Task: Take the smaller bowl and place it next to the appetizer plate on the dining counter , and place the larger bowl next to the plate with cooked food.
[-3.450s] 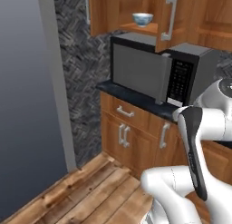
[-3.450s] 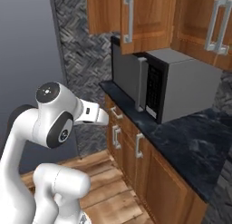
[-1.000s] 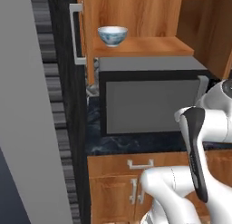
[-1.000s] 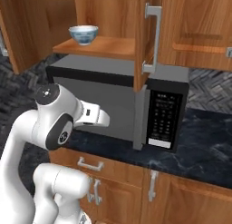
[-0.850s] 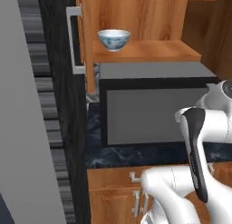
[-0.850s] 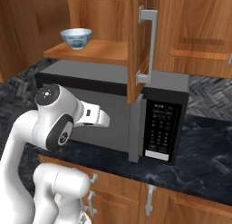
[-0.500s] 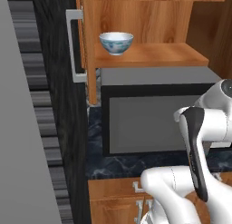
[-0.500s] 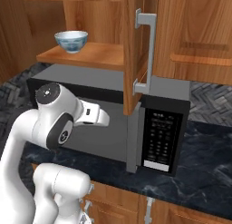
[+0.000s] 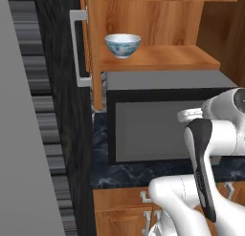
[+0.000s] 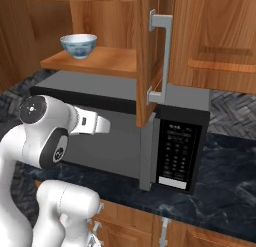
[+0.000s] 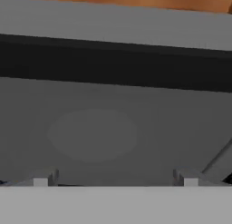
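Bowl (image 9: 122, 44) (small, blue) alone on open cabinet shelf (image 9: 162, 58) above microwave (image 9: 162, 120); pincer (image 11: 113, 180) spread, empty.

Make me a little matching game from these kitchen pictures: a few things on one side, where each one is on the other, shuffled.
Things:
1. smaller bowl
2. microwave
3. cabinet door
4. gripper

Places or states:
A. swung open above the microwave
B. on the wooden shelf inside the open cabinet
C. open, facing the microwave's front
D. on the dark marbled counter, under the shelf

Pairs: 1-B, 2-D, 3-A, 4-C
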### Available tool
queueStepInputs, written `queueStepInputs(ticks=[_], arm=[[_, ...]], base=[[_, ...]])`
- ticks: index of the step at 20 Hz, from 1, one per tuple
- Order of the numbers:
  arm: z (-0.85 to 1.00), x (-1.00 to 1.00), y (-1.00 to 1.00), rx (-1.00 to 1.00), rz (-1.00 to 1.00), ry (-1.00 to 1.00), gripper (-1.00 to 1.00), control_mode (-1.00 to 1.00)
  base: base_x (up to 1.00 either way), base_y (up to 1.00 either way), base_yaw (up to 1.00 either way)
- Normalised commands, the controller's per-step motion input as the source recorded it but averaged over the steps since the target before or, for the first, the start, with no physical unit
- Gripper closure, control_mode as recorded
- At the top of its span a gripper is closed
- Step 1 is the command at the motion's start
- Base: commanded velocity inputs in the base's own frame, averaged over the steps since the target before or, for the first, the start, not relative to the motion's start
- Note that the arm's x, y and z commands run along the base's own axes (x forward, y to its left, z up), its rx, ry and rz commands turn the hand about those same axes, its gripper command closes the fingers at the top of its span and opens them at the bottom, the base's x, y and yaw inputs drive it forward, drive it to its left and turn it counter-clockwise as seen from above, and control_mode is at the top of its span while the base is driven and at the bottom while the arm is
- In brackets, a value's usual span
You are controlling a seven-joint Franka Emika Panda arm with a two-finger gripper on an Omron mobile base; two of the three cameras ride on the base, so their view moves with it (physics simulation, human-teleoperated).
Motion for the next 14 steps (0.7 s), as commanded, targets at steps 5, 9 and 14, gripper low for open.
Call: queueStepInputs(ticks=[5, 9, 14], arm=[[0.66, -0.12, 0.18, 0.38, -0.06, -0.21, -1.0, -1.0], [0.91, -0.03, 0.58, 0.28, -0.1, -0.27, -1.0, -1.0], [0.74, -0.03, 0.57, 0.12, -0.13, -0.08, -1.0, -1.0]], base=[[0.0, 0.0, 0.0], [0.0, 0.0, 0.0], [0.0, 0.0, 0.0]])
